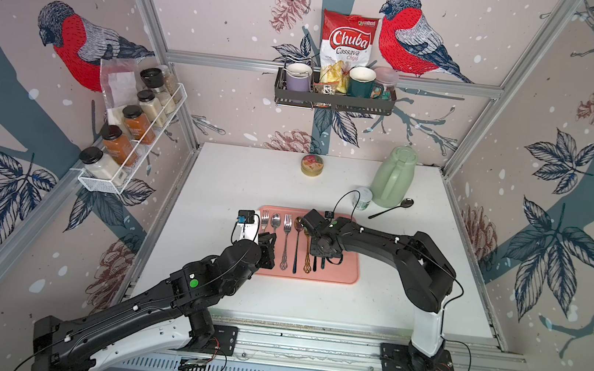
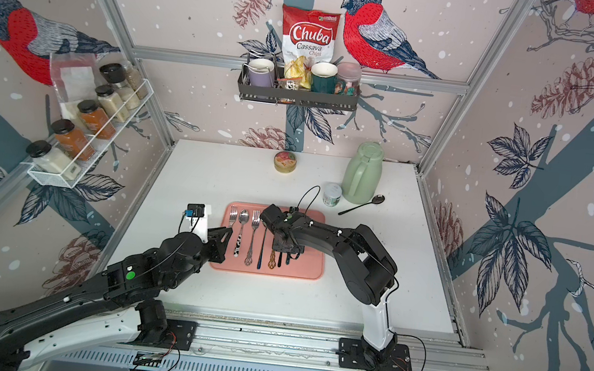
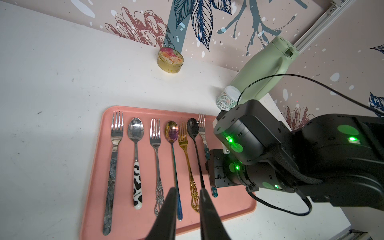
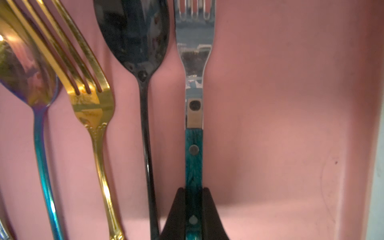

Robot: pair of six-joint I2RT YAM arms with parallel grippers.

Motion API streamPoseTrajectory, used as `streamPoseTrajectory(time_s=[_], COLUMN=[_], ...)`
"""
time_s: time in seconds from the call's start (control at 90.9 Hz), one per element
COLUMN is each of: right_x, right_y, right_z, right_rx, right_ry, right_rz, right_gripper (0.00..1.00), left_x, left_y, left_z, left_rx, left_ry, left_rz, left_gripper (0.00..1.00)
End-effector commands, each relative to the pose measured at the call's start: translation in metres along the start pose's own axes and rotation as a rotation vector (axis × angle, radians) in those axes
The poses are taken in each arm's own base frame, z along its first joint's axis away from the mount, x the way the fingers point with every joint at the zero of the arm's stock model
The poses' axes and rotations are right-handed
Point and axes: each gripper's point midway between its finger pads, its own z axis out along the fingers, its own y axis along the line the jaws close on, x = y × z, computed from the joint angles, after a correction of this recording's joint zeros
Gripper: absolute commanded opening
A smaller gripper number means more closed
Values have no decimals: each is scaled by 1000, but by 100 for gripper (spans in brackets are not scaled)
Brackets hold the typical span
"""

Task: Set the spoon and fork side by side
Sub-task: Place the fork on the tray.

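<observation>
A pink tray (image 1: 348,275) holds a row of forks and spoons laid parallel. My right gripper (image 4: 193,190) is shut on the teal handle of a silver fork (image 4: 193,62) at the right end of the row. This fork lies right beside a black spoon (image 4: 135,31), with a gold fork (image 4: 91,104) and an iridescent spoon (image 4: 25,72) further along. My left gripper (image 3: 188,189) hovers over the tray's near edge, its fingers a little apart with nothing between them. In a top view it sits at the tray's left side (image 1: 267,248). A second black spoon (image 1: 391,207) lies on the table by the jug.
A green jug (image 1: 392,177) and a small white jar (image 1: 362,198) stand behind the tray at the right. A gold tin (image 1: 312,165) sits near the back wall. A spice rack (image 1: 128,135) hangs on the left wall and a shelf (image 1: 335,95) on the back wall.
</observation>
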Motion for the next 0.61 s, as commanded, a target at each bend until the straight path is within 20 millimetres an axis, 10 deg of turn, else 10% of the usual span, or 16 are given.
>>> streamPoseTrajectory(time_s=[0.0,0.165,0.363,0.594], right_x=[6,7,12,-9], right_y=[-8,-13,-13,-25], right_z=[0,-4,-8,-51], right_rx=[30,41,28,-16], right_ry=[23,19,45,-32], right_rz=[-40,-37,-37,36], right_gripper=[5,7,37,48], left_x=[0,2,3,5], left_y=[-2,-2,-2,-2], left_z=[0,0,1,2], left_rx=[9,11,13,11], left_ry=[2,5,8,14], left_rz=[3,1,3,4], left_gripper=[22,22,22,22])
